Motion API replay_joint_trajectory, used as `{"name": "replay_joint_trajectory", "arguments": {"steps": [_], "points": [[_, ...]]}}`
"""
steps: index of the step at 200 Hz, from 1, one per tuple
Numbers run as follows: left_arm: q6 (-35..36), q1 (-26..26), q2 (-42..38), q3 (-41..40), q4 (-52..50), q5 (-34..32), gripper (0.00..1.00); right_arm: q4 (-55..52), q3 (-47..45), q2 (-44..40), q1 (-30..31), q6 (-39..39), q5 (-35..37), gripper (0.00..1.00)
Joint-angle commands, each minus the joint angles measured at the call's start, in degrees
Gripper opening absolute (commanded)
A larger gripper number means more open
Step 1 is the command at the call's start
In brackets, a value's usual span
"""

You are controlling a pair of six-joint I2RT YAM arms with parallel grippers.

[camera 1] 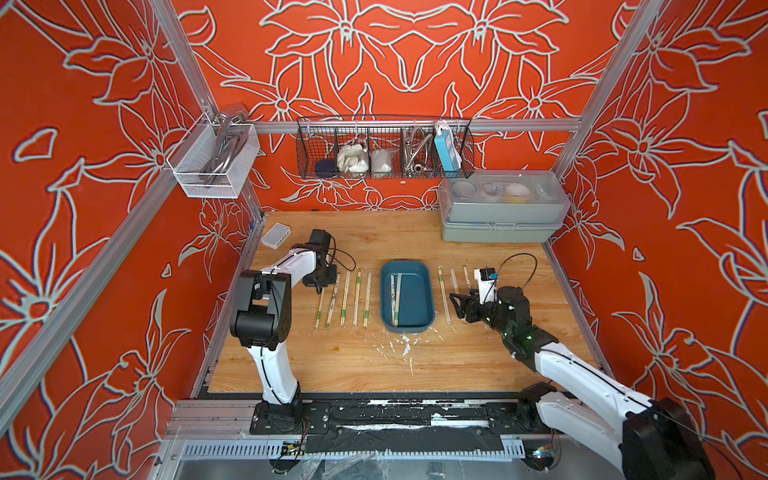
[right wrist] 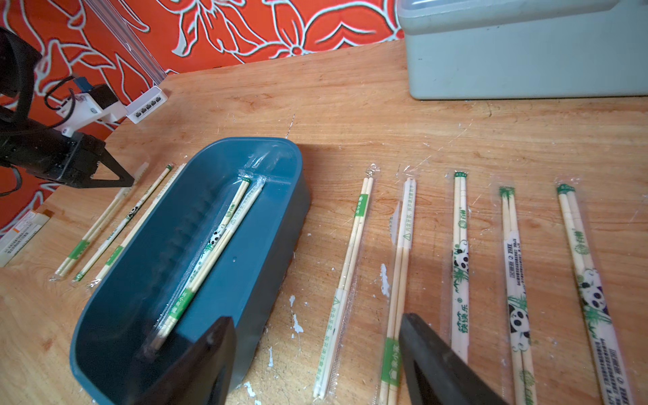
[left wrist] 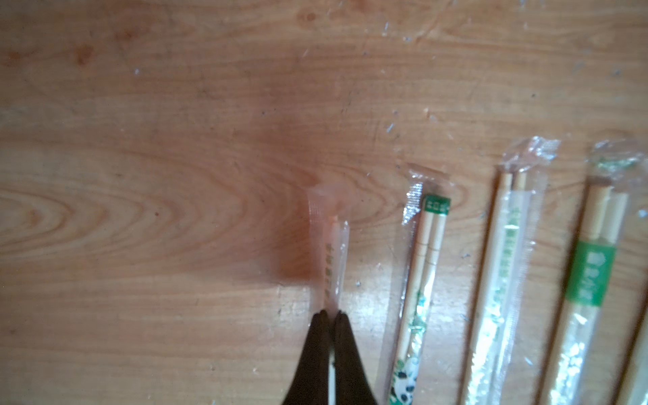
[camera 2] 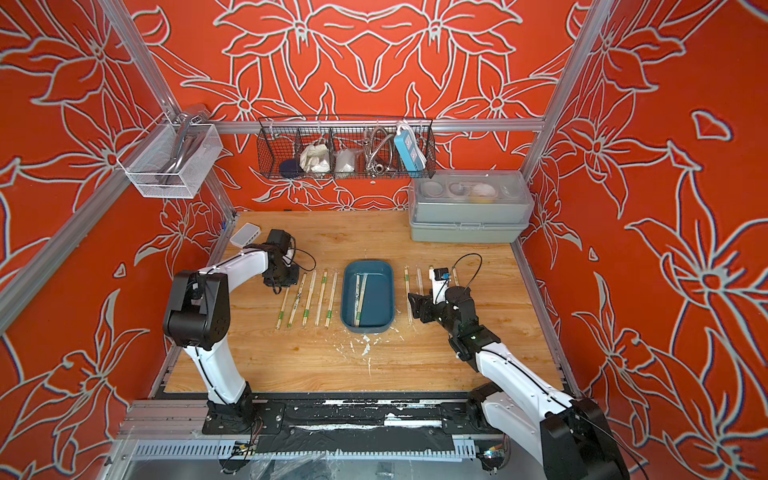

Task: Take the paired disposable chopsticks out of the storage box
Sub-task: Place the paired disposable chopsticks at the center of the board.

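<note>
Here, wooden table (camera 1: 374, 357), floral walls (camera 1: 415, 62); left pincer (left wrist: 331, 315) tight on chopsticks (left wrist: 331, 252), right pincer (right wrist: 315, 317) spread.

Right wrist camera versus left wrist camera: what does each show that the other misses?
Only right wrist: the blue tray with two chopstick pairs inside, five pairs laid beside it, the open right pincer. Only left wrist: a pair caught in the shut left pincer. Both: left pincer, wooden table, laid-out pairs beside that pincer.

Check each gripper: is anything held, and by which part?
Left gripper, jaws shut, pinches one sleeved chopstick pair near one end; right gripper is open, holding nothing.
</note>
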Motion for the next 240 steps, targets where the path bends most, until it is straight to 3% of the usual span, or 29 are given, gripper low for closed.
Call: {"name": "replay_joint_trajectory", "arguments": {"steps": [1, 32, 72, 101, 146, 170, 203, 240], "points": [[-0.02, 0.19, 0.66, 1.94, -0.56, -1.66, 0.0, 1.18, -0.42, 0.06, 0.46, -0.89, 0.02, 0.78], [-0.94, 0.35, 1.53, 2.57, -0.86, -1.85, 0.0, 0.92, -0.27, -0.03, 0.51, -0.8, 0.02, 0.78], [-1.74, 0.37, 1.98, 2.58, -0.71, -2.33, 0.15, 0.67, -0.27, -0.55, 0.51, -0.85, 0.02, 0.78], [-2.39, 0.37, 1.86, 3.01, -1.2, -2.76, 0.2, 0.48, -0.27, -0.67, 0.55, -0.89, 0.06, 0.78], [-3.69, 0.3, -2.47, 2.19, -2.07, -2.13, 0.36, -0.17, -0.1, -0.71, 0.64, -1.16, 0.02, 0.78], [-5.95, -0.4, -8.83, -1.21, -1.17, -0.9, 0.41, -2.98, 1.9, -0.4, 1.36, -0.9, 1.61, 0.77], [-11.18, -3.82, -23.2, -11.59, 6.27, 0.16, 0.5, -15.64, 11.11, 1.35, 4.45, 0.34, 4.88, 0.73], [-17.86, -8.61, -42.22, -27.04, 18.95, 2.75, 0.73, -24.79, 20.34, 5.95, 10.11, 3.19, 8.53, 0.67]]}}
